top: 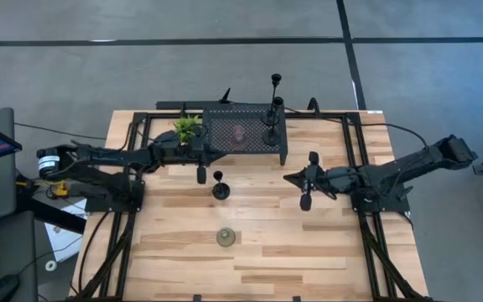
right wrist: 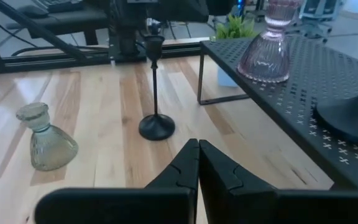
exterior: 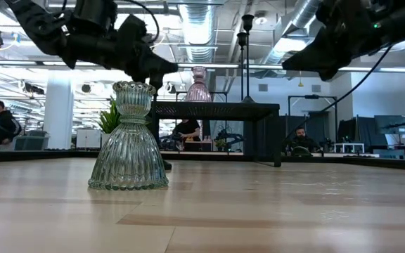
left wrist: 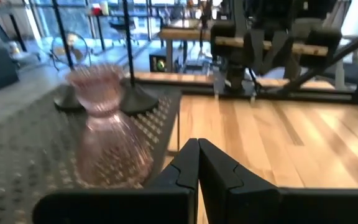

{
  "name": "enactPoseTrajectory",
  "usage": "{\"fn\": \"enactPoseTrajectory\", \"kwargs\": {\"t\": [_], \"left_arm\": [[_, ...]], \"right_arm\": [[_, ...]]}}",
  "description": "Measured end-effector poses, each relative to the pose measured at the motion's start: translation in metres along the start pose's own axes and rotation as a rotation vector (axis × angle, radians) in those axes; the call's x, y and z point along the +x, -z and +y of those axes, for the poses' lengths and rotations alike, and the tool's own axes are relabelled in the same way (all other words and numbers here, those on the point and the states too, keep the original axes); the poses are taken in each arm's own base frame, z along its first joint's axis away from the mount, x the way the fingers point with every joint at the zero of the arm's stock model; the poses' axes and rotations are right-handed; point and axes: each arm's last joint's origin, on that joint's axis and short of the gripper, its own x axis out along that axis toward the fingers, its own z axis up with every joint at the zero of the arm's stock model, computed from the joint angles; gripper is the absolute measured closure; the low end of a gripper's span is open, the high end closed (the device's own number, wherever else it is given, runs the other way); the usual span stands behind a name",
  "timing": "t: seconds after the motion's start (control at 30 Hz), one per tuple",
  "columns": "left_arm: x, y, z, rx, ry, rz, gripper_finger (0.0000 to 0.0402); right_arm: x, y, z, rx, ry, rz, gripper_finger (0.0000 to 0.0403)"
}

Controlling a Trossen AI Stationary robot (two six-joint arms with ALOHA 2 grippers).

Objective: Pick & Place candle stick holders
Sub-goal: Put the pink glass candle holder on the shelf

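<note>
Ribbed olive-green glass holder (exterior: 129, 138) stands upright; left pincer (left wrist: 197, 163) and right pincer (right wrist: 197, 163) both pressed together.

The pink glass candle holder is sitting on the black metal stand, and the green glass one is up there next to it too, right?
Not quite. The pink glass candle holder is on the black metal stand, but the green glass one sits down on the wooden table, well away from the stand. The high view shows this; the right wrist view does too.

The table (top: 258, 252) is smooth, light wood in strips. The green holder (exterior: 129, 137) is shiny glass with ribs, and the pink holder (right wrist: 269, 46) is too. The stand (right wrist: 328, 74) is dull black metal full of little holes.
</note>
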Motion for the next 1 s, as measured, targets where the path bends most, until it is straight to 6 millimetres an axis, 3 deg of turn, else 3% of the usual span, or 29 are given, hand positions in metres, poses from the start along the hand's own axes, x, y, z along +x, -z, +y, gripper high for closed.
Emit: {"fn": "enactPoseTrajectory", "kwargs": {"t": [0.13, 0.37, 0.77, 1.0], "left_arm": [[0.006, 0.008, -0.002, -0.006, 0.012, 0.029, 0.0396], [0.011, 0.005, 0.002, 0.006, 0.001, -0.017, 0.0396], [0.043, 0.000, 0.039, -0.047, 0.093, 0.000, 0.0396], [0.061, 0.001, 0.045, -0.052, 0.140, 0.007, 0.0396]], "right_arm": [[0.002, 0.000, -0.005, -0.009, -0.005, 0.006, 0.0403], [0.002, -0.002, -0.005, -0.003, -0.004, -0.015, 0.0403], [0.002, -0.004, -0.005, 0.013, -0.005, -0.025, 0.0403], [0.002, -0.003, -0.005, 0.014, -0.002, -0.023, 0.0403]]}}
